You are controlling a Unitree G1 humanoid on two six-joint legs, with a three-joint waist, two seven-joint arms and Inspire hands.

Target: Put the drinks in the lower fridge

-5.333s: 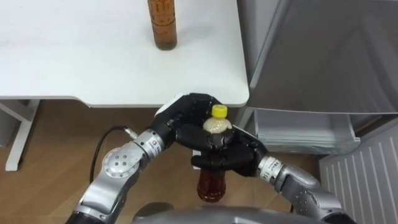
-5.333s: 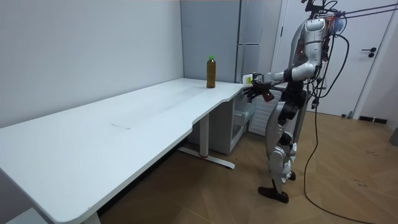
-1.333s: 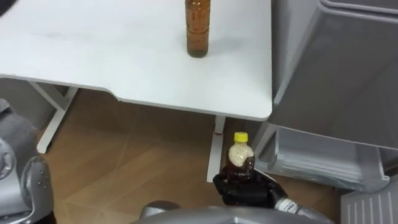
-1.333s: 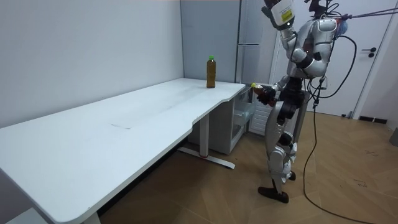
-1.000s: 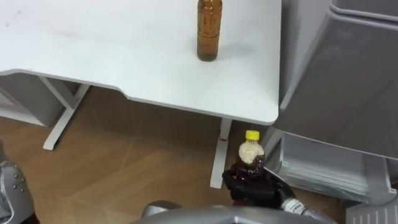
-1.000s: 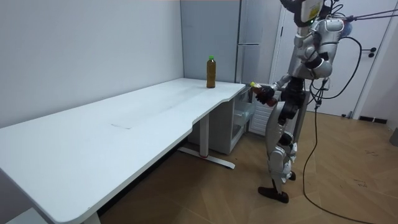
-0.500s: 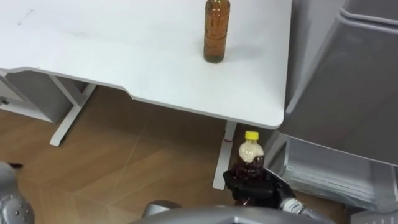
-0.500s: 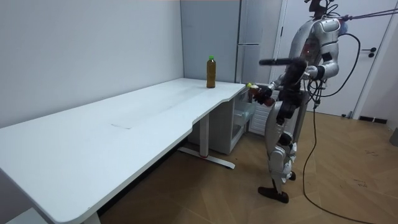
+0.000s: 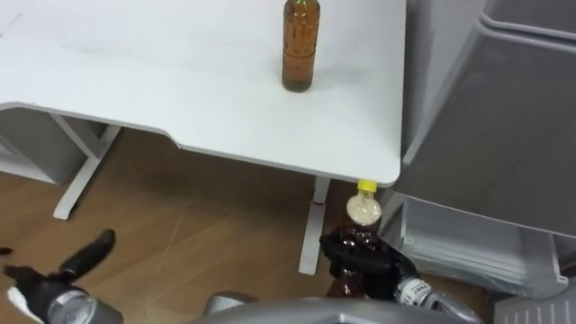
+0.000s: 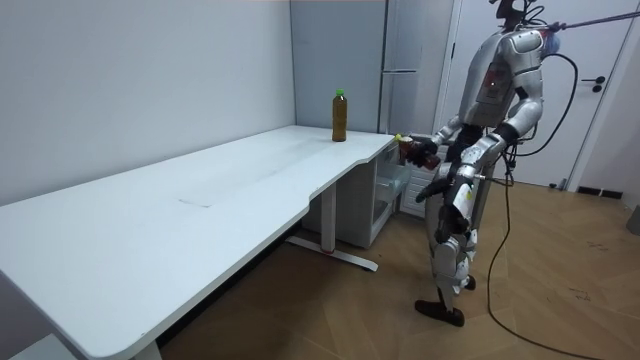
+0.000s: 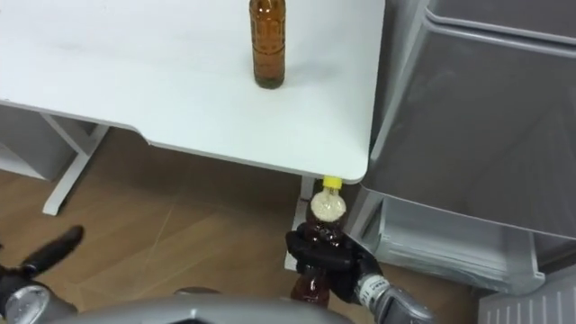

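Fingers (image 9: pixel 346 256) of the right hand (image 9: pixel 367 266) are wrapped tight round the dark belly of the yellow-capped drink bottle (image 9: pixel 364 209). It is carried tilted, cap forward, and low in front of the robot's waist, just off the corner of the white table (image 9: pixel 135 72). Gripping it by the body leaves the neck and cap free, and bringing it upright looks like the sensible way to stand it on a shelf.

The robot stands at the table's end, right beside the grey fridge (image 10: pixel 400 60). The fridge's open lower compartment (image 9: pixel 459 236), with pale shelves showing, lies just to the right of the held bottle. To my eye the carry is half done: the bottle is off the table but not yet inside.

The left hand (image 9: pixel 88 255) hangs low at the robot's side with its fingers stretched out and nothing in them, out of the way of the reach.

A second drink, the amber bottle (image 9: pixel 301 45), stands on the table near the fridge end, waiting its turn.
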